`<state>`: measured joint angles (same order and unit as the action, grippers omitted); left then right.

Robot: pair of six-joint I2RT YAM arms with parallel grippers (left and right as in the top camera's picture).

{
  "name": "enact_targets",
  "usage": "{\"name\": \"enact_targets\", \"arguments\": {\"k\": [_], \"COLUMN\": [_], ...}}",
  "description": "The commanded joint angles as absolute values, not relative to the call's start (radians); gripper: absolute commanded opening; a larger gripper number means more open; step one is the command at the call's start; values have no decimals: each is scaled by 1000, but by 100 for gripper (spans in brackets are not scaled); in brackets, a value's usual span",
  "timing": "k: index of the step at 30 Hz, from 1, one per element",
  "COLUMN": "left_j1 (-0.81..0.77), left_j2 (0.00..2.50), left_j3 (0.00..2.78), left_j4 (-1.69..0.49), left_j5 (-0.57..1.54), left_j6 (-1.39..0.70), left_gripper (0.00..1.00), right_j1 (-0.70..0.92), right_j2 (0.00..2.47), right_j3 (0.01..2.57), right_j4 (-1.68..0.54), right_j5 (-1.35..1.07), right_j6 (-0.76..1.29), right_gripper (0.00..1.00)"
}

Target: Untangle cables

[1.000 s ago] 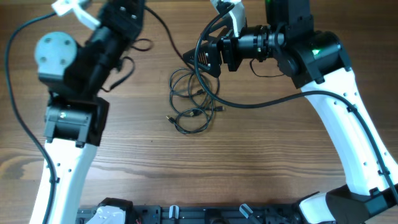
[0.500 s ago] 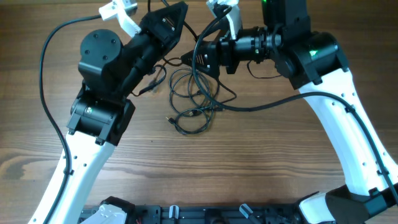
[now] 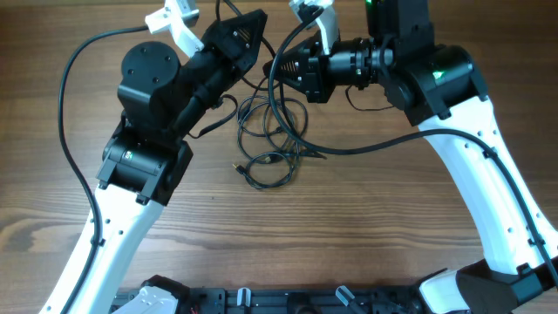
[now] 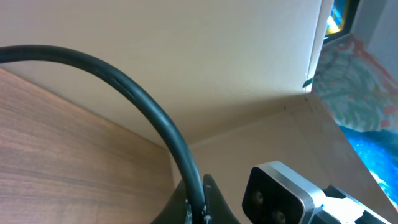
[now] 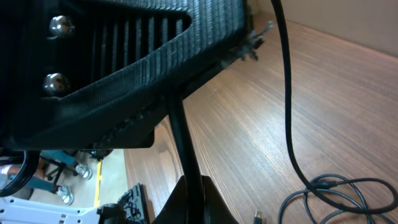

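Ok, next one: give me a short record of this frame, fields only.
surface: wooden table
tangle: cables in overlapping loops, mid-table
left: left gripper shut on one of the cables, above the table
right: right gripper shut on a cable too, close beside the left
status: not untangled

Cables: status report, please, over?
Left gripper shut on a cable. Right gripper likewise. Remaining cables tangled on table. Right arm's thick wire crosses the pile.

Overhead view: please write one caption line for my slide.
Left gripper and right gripper, both shut, close together near tangled black cables on wooden table.
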<state>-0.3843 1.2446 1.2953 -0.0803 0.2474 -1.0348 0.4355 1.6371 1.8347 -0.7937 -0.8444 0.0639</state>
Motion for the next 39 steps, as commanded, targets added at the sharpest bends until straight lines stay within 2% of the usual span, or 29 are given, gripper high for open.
{"name": "enact_targets", "arguments": {"k": [1,5,7,12,20,24,28,31,35,38,39], "left_j1": [-389,-388,-388,-388,-388,-388,-388,-388,-388,-388,-388], "left_j2": [1246,1246,1246,1246,1246,1246,1246,1246,1246,1246,1246], "left_j3": [1304,1304,1304,1304,1304,1304,1304,1304,1304,1304,1304], "left_j4": [-122,-296,-357,-486,-585,-622,-626,-630,-638,-633,-603], "left_j5": [235,110,67,38,28,28,28,28,28,28,73], "left_j6": [-1025,-1025,-1024,-920,-920,-920,-920,-920,-920,-919,-803], "left_gripper": [15,88,99,100,100,100,100,100,100,100,94], "right_j1": [434,434,434,434,432,432,432,427,393,393,393], "right_j2": [1629,1617,1605,1532,1387,1322,1296,1304,1308,1320,1339], "right_j3": [1839,1839,1840,1840,1840,1840,1840,1840,1840,1840,1840], "right_j4": [-772,-720,-712,-669,-577,-475,-559,-673,-735,-743,-749], "right_j5": [-820,-719,-643,-432,23,314,567,717,709,609,560], "right_j6": [134,301,353,440,556,465,419,476,534,532,530], "right_gripper": [4,4,4,4,4,4,4,4,4,4,4]}}
